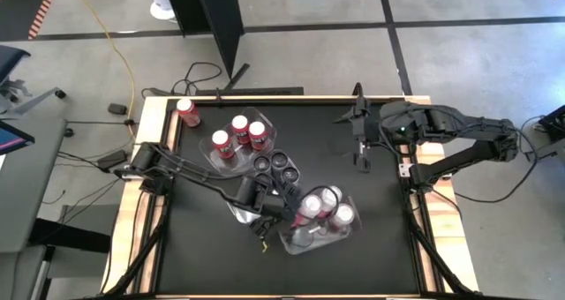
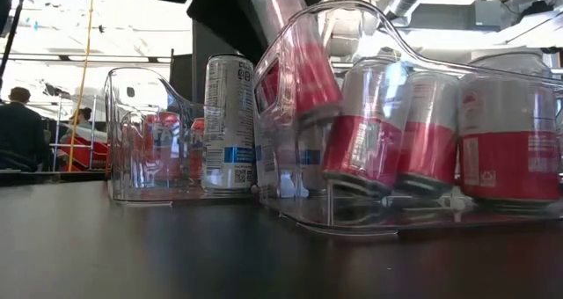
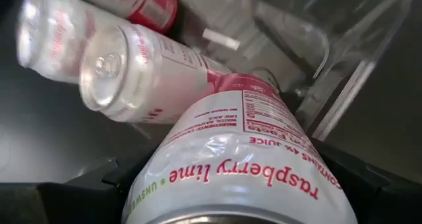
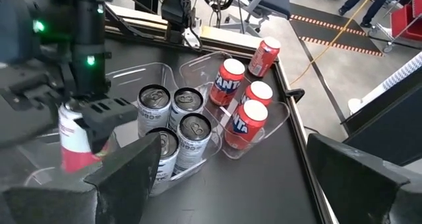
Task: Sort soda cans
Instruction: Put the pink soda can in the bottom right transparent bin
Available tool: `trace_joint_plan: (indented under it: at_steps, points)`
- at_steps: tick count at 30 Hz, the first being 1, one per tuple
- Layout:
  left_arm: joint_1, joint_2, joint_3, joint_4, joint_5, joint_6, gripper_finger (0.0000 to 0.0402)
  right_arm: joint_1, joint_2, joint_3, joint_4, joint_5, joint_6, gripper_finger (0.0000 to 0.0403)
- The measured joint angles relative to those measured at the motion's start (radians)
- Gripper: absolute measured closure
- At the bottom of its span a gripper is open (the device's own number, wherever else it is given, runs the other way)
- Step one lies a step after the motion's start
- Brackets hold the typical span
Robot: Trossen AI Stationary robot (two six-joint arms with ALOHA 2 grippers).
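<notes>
I'm gripping a white-and-red can (image 3: 224, 158) in my left gripper (image 1: 298, 213), hovering over the near tub (image 1: 346, 236) of leaning cans (image 2: 413, 127). Dropping it tilted risks toppling them. Right gripper (image 1: 360, 152) is waiting open, well apart.

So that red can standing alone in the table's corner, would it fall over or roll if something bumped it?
Probably both. The lone red can is tall and narrow and stands outside the red-can tub, so a knock up high would likely tip it. Once on its round side, it could roll on the flat black table. Its smooth wall looks slippery.
</notes>
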Motion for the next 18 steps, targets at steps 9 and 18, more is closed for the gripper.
trace_joint_plan:
  at_steps: [9,18]
  points:
    - [0.016,0.021,0.000,-0.012,0.001,-0.030,0.0099,0.000,0.000,0.000,-0.001,0.000,0.000,0.0006]
    - [0.016,0.021,0.000,-0.013,0.005,-0.043,0.0099,-0.001,0.000,0.000,-0.001,0.000,0.008,0.0006]
